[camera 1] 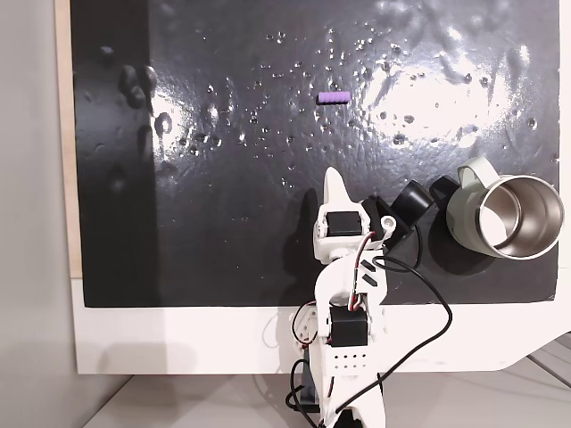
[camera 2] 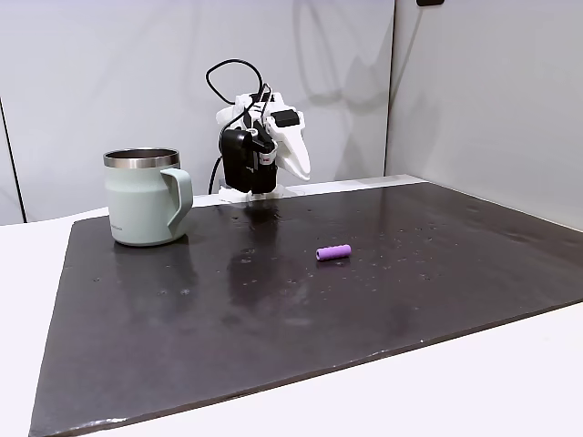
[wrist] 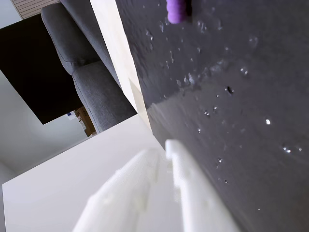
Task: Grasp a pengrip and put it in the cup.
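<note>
The pengrip (camera 1: 332, 96) is a short purple ribbed tube lying on the black mat (camera 1: 223, 223), also seen in the other fixed view (camera 2: 333, 252) and at the top edge of the wrist view (wrist: 175, 11). The pale green cup (camera 1: 464, 212) stands upright at the mat's right edge in the top-down view, steel inside showing; in the side fixed view the cup (camera 2: 138, 208) is at the left, handle to the right. My white gripper (camera 1: 334, 181) hovers near the arm's base, well short of the pengrip, jaws together and holding nothing. It also shows from the side (camera 2: 301, 169) and in the wrist view (wrist: 169, 145).
Shiny droplet-like bumps dot the black mat. A black round robot part (camera 1: 414, 203) sits between the arm and the cup. A cable (camera 1: 437, 312) loops beside the arm. The white table (camera 1: 178, 339) borders the mat. A grey sofa (wrist: 91, 82) stands beyond the table.
</note>
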You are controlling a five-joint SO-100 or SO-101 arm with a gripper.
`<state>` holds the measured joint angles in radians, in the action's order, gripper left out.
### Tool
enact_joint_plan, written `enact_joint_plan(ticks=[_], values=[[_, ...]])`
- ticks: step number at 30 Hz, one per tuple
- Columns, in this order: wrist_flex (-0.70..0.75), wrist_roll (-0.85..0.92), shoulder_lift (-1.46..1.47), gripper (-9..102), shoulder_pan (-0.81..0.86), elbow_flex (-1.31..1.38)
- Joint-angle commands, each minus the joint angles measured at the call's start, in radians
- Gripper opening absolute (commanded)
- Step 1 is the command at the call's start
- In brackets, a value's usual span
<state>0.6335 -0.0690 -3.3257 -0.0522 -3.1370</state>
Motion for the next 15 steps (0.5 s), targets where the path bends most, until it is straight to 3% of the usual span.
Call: enact_joint_plan(ticks=[1, 15], values=[[-0.002, 0.011, -0.012, 0, -0.015, -0.052], [0.023, 0.012, -0.012, 0, 0.012, 0.023]])
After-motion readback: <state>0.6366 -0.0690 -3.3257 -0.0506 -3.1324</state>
